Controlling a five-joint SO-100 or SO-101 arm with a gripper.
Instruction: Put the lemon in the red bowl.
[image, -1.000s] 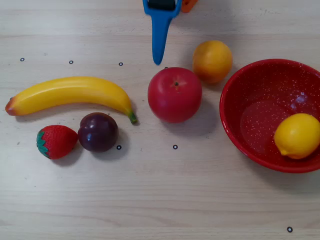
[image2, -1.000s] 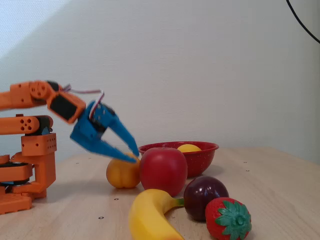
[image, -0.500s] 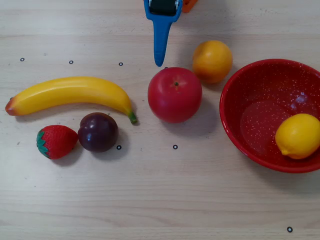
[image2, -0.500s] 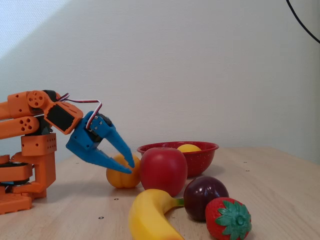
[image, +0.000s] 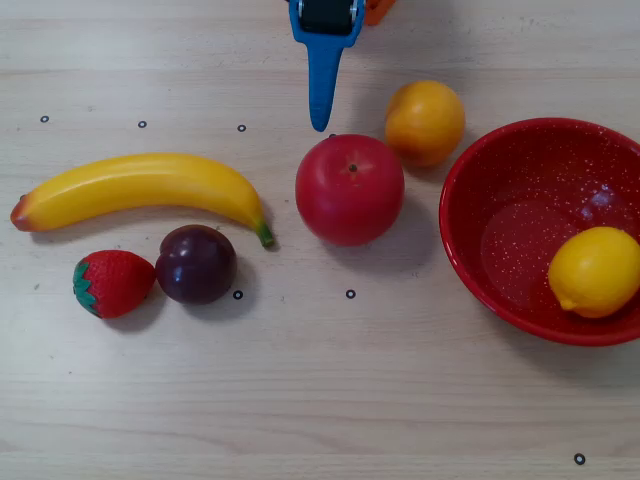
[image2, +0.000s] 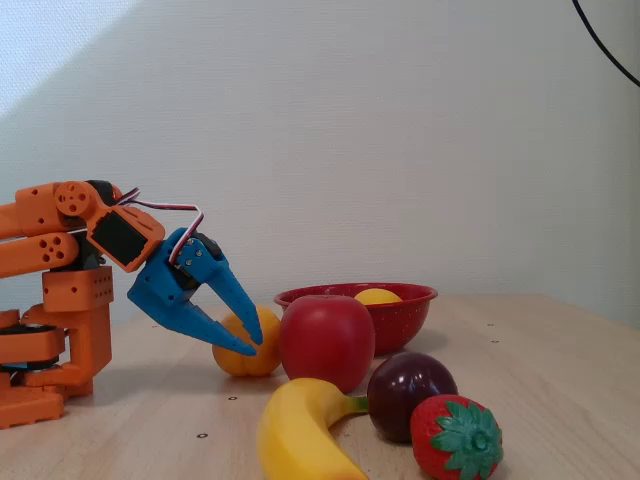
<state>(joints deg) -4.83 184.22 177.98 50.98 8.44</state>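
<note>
The lemon (image: 596, 271) lies inside the red bowl (image: 520, 175) at the right edge of the overhead view, against the bowl's near right wall. In the fixed view only the lemon's top (image2: 378, 296) shows over the bowl's rim (image2: 400, 312). My blue gripper (image: 320, 122) points down at the table from the top edge, left of the bowl and just behind the red apple. In the fixed view the gripper (image2: 256, 345) hangs low in front of the orange fruit, its fingertips nearly together with nothing held between them.
A red apple (image: 350, 189) and an orange fruit (image: 425, 122) sit between gripper and bowl. A banana (image: 140, 188), a plum (image: 196, 264) and a strawberry (image: 110, 282) lie at the left. The orange arm base (image2: 50, 300) stands at the left of the fixed view.
The gripper has dropped lower and drawn back toward the arm's base, and its fingertips have come closer together. The lemon has not moved inside the bowl.
</note>
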